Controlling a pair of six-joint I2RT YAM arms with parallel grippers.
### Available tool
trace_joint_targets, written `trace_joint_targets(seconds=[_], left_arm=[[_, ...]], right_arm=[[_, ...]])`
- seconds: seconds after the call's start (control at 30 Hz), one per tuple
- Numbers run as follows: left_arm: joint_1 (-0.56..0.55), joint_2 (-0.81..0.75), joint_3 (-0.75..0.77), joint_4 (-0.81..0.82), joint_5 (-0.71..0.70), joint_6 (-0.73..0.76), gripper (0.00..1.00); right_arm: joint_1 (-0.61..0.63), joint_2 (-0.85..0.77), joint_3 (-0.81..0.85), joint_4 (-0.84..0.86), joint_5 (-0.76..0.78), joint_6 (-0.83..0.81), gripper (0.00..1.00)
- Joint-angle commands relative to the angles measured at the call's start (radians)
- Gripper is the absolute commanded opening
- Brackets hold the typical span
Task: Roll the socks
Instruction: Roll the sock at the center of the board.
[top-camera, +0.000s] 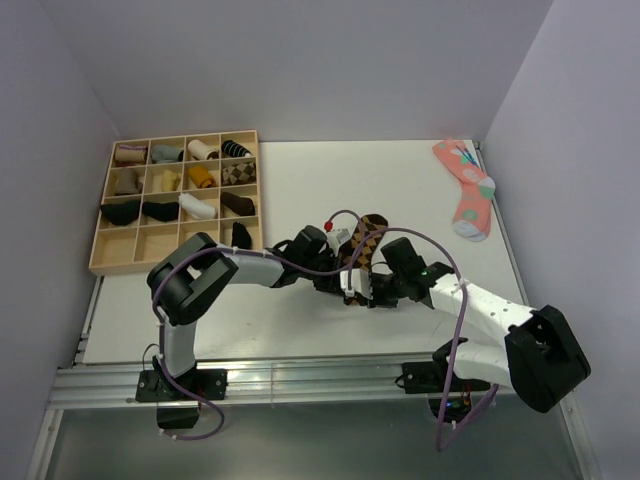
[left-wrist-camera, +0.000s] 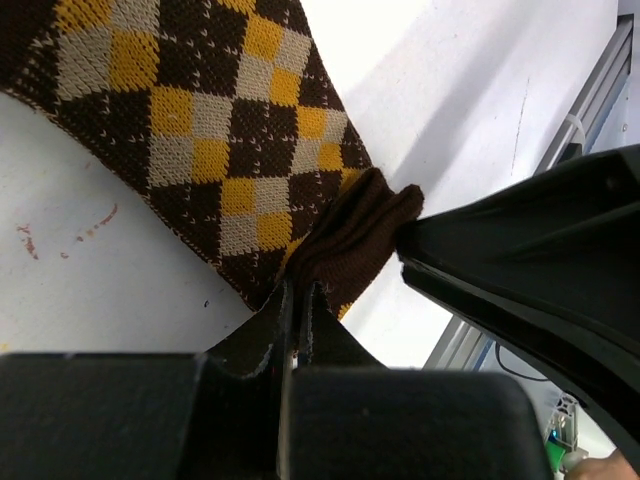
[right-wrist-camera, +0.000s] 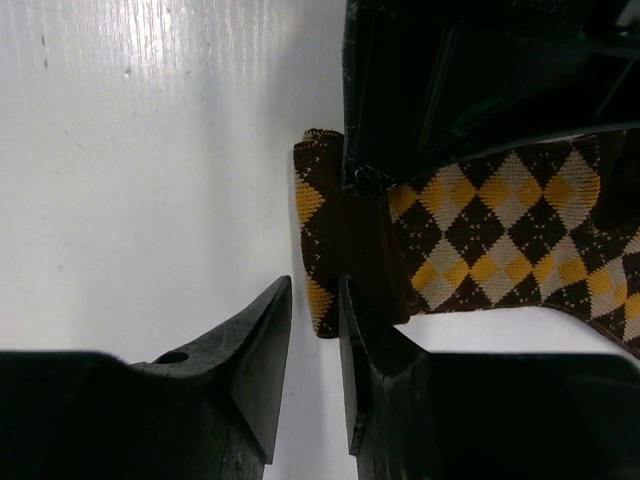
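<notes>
The dark brown sock with the orange-tan argyle pattern (top-camera: 368, 243) lies on the white table near the middle, its near end folded over. My left gripper (top-camera: 338, 278) is shut on that dark folded end; in the left wrist view the closed fingertips (left-wrist-camera: 300, 290) pinch the brown fold (left-wrist-camera: 355, 235) of the sock (left-wrist-camera: 200, 130). My right gripper (top-camera: 378, 292) is beside it on the right. In the right wrist view it (right-wrist-camera: 315, 295) is open by a narrow gap, just in front of the sock's folded end (right-wrist-camera: 325, 250), holding nothing. The left gripper's body hides part of the sock there.
A wooden compartment tray (top-camera: 100, 255) with several rolled socks stands at the back left. A pink sock with teal patches (top-camera: 468, 190) lies at the back right corner. The table's metal front rail (top-camera: 300, 380) runs below the arms.
</notes>
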Motion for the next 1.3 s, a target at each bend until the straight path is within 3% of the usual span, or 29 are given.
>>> trace_joint_targets(seconds=[0.0,0.13,0.3,0.6,0.97,1.27], left_arm=[[-0.007,0.041,0.002,-0.066,0.012,0.017,0.0],[-0.006,0.048,0.012,-0.078,0.015,0.026,0.0],[-0.003,0.052,0.015,-0.081,0.021,0.035,0.0],[0.009,0.048,0.005,-0.072,0.036,0.04,0.0],[0.028,0.034,-0.012,-0.028,0.095,0.011,0.0],[0.026,-0.096,-0.132,0.121,-0.051,-0.138,0.07]], right_arm=[[0.019,0.01,-0.015,0.06,0.035,-0.032,0.33],[0.031,0.028,-0.021,0.078,0.061,-0.047,0.33],[0.046,0.033,-0.049,0.138,0.098,-0.061,0.43],[0.069,0.056,-0.066,0.167,0.156,-0.08,0.43],[0.071,0.136,0.014,0.083,0.158,-0.014,0.19],[0.031,0.145,0.075,-0.095,0.015,0.049,0.11]])
